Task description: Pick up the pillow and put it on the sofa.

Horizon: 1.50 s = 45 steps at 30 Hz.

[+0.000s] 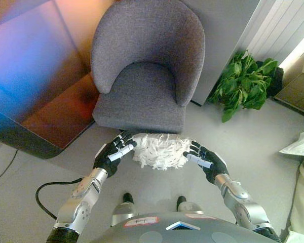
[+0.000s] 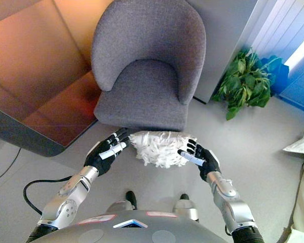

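We look down from the robot's head at a pale floor (image 1: 273, 126), and we go from left to right. At the far left a dark, glossy panel (image 1: 35, 76) lies slanted across the floor. Inward from it, our left hand (image 1: 113, 154) reaches forward from the lower left. Its fingers are straight and loosely spread, and they hover above and beside the left end of the pillow (image 1: 161, 150); they do not curl round it.

The pillow is white and shaggy, and it sits in the middle of the view between the two hands. Its long axis runs from left to right, across our line of reach, so each hand is near one short end. We judge it to lie on the floor, not held by either hand, though we cannot see beneath it.

Directly beyond the pillow, further from us, stands the sofa (image 1: 142, 66), a grey upholstered seat for one with a curved back. The pillow's far edge lies just beside the front edge of the seat, level with its middle. So the pillow's path once we hold it, as we judge it, is straight forward and up onto the cushion, with both hands equally near.

Next to the right, our right hand (image 1: 206, 160) hovers above the pillow's right end, with fingers extended and slightly apart. Further right, a green leafy plant (image 1: 245, 81) stands by a grey wall (image 1: 220, 30).
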{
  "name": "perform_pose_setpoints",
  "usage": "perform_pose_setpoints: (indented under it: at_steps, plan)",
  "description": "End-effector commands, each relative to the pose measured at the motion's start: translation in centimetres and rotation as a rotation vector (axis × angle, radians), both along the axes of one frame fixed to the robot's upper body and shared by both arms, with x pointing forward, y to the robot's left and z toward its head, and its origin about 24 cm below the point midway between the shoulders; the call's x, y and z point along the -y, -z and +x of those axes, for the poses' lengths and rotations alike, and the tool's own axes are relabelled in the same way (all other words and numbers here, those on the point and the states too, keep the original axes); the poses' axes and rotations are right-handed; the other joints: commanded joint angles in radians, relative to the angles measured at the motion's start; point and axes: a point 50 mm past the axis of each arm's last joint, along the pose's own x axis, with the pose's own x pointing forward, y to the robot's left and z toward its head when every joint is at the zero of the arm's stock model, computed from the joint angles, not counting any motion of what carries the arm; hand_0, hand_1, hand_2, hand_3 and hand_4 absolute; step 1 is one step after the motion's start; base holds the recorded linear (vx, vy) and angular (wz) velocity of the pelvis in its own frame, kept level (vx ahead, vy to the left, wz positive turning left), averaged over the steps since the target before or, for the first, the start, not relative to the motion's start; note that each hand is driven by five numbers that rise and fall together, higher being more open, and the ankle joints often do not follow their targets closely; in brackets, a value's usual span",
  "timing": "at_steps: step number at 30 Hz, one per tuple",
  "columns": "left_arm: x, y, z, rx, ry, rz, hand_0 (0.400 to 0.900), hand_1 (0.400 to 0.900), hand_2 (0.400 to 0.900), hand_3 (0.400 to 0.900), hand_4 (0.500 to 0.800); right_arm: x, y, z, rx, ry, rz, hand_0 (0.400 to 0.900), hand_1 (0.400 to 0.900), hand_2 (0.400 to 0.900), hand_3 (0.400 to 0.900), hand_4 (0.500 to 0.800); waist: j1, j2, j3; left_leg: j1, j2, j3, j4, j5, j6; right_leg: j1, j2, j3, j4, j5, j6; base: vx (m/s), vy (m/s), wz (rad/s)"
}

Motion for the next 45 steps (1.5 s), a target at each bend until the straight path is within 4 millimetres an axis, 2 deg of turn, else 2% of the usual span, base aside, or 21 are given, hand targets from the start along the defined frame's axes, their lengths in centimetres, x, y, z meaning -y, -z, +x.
perform_pose_setpoints:
  at_steps: [1, 9, 22, 29, 34, 39, 41, 42, 43, 45]
  plan:
    - [-1.4, -3.8, 3.4, 0.246, -0.022, 0.055, 0.9, 0.9, 0.9, 0.9, 0.8, 0.2, -4.3, 3.5, 0.262, -0.016, -0.021, 0.9, 0.9, 0.9, 0.9, 0.8, -0.018, -0.027, -0.008, 0.073, -0.013, -0.011, 0.038, -0.124, 0.024, -0.037, 0.013, 0.015, 0.0, 0.03, 0.01, 0.0, 0.0, 0.0]
    - [-1.5, -4.3, 3.3, 0.273, -0.01, 0.038, 0.9, 0.9, 0.9, 0.9, 0.8, 0.4, -4.1, 3.2, 0.253, -0.006, -0.041, 0.9, 0.9, 0.9, 0.9, 0.8, -0.023, -0.022, -0.008, 0.078, -0.012, -0.001, 0.019, -0.12, 0.025, -0.044, 0.016, 0.011, 0.0, 0.028, 0.011, 0.0, 0.0, 0.0]
    - [-1.1, -4.3, 3.0, 0.259, 0.034, 0.0, 0.9, 0.9, 0.9, 0.9, 0.8, 1.7, -4.9, 3.4, 0.308, -0.011, -0.267, 0.9, 0.9, 0.9, 0.9, 0.8, -0.023, -0.019, -0.006, 0.086, -0.006, 0.011, 0.028, -0.124, 0.028, -0.029, 0.02, 0.007, 0.0, 0.017, 0.007, 0.01, -0.02, -0.02]
    - [-1.4, -4.3, 2.7, 0.262, 0.043, -0.014, 0.9, 0.9, 0.9, 0.9, 0.8, 2.0, -4.8, 3.3, 0.301, 0.009, -0.258, 0.9, 0.9, 0.9, 0.9, 0.8, -0.021, -0.019, -0.001, 0.087, 0.004, 0.01, 0.035, -0.123, 0.024, -0.023, 0.032, 0.007, 0.0, 0.01, -0.002, 0.02, -0.065, -0.01]
    - [-1.3, -4.3, 2.4, 0.253, 0.055, -0.05, 0.9, 0.9, 0.9, 0.9, 0.8, 2.1, -4.9, 3.3, 0.306, 0.009, -0.237, 0.9, 0.9, 0.9, 0.9, 0.8, -0.018, -0.022, 0.007, 0.072, 0.028, 0.002, 0.065, -0.119, 0.011, -0.022, 0.045, 0.011, 0.001, 0.002, -0.016, 0.02, -0.102, 0.0]
    - [-1.6, -4.5, 2.2, 0.266, 0.039, -0.085, 0.9, 0.9, 0.9, 0.9, 0.8, 2.5, -5.5, 3.7, 0.328, -0.011, -0.246, 0.9, 0.9, 0.9, 0.9, 0.8, -0.007, -0.034, 0.042, -0.002, 0.078, -0.044, 0.223, -0.082, -0.021, -0.035, 0.061, 0.025, 0.021, -0.003, -0.047, -0.02, -0.115, -0.05]
    - [-2.0, -5.0, 2.1, 0.308, -0.015, -0.091, 0.9, 0.9, 0.9, 0.9, 0.8, 2.7, -5.7, 3.8, 0.332, -0.019, -0.254, 0.9, 0.9, 0.9, 0.9, 0.8, -0.004, -0.043, 0.061, -0.048, 0.118, -0.076, 0.365, -0.043, -0.038, -0.04, 0.071, 0.038, 0.036, -0.009, -0.07, -0.01, -0.124, -0.12]
    - [-2.2, -5.1, 2.2, 0.319, -0.053, -0.109, 0.9, 0.9, 0.9, 0.9, 0.8, 2.8, -5.7, 3.8, 0.333, -0.022, -0.253, 0.9, 0.9, 0.9, 0.9, 0.8, 0.001, -0.057, 0.069, -0.084, 0.129, -0.097, 0.444, -0.001, -0.043, -0.045, 0.069, 0.044, 0.041, -0.005, -0.083, 0.0, -0.135, -0.17]
    - [-2.3, -5.2, 2.1, 0.326, -0.072, -0.127, 0.9, 0.9, 0.9, 0.9, 0.8, 2.9, -5.7, 3.7, 0.333, -0.026, -0.252, 0.9, 0.9, 0.9, 0.9, 0.8, 0.005, -0.063, 0.079, -0.117, 0.139, -0.123, 0.525, 0.009, -0.044, -0.039, 0.073, 0.048, 0.042, -0.003, -0.093, 0.02, -0.132, -0.19]
    - [-2.2, -5.0, 1.5, 0.332, -0.064, -0.148, 0.9, 0.9, 0.9, 0.9, 0.8, 3.0, -5.4, 3.2, 0.325, -0.037, -0.251, 0.9, 0.9, 0.9, 0.9, 0.8, 0.016, -0.091, 0.089, -0.187, 0.125, -0.158, 0.673, 0.021, -0.031, -0.036, 0.063, 0.065, 0.047, 0.001, -0.111, 0.06, -0.136, -0.16]
